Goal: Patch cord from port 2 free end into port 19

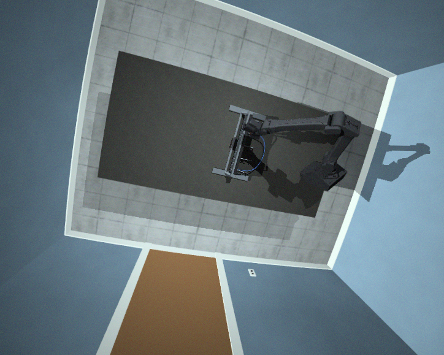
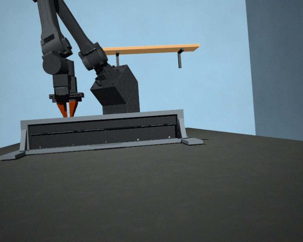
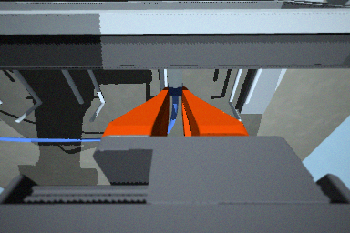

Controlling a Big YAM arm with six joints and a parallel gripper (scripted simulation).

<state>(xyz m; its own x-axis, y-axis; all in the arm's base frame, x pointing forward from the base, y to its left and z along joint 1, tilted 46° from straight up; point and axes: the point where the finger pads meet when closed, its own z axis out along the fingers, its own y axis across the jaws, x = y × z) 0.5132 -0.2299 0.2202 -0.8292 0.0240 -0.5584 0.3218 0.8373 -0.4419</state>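
The rack [image 1: 219, 171] [image 2: 103, 116] [image 3: 219, 22] stands upright on the dark table [image 1: 162, 114] [image 2: 178, 193]. My gripper [image 2: 68, 116] [image 3: 175, 92] is at the panel's front side, near one end of the rack. It is shut on the dark blue plug end of the patch cord, close to the panel's front in the wrist view. The blue cord [image 1: 264, 149] [image 3: 50, 139] runs back from the fingers and loops to the panel's other end. The port faces, their number plates, the plug's latch and how far the plug reaches toward a jack are hidden.
Thin bent metal bars [image 3: 101, 97] [image 1: 245, 159] stick out from the panel's front on both sides of the fingers. A rack foot [image 2: 192, 141] juts out at each end. The robot's base [image 1: 324, 173] [image 2: 116, 91] stands on the panel's front side, beyond the cord loop.
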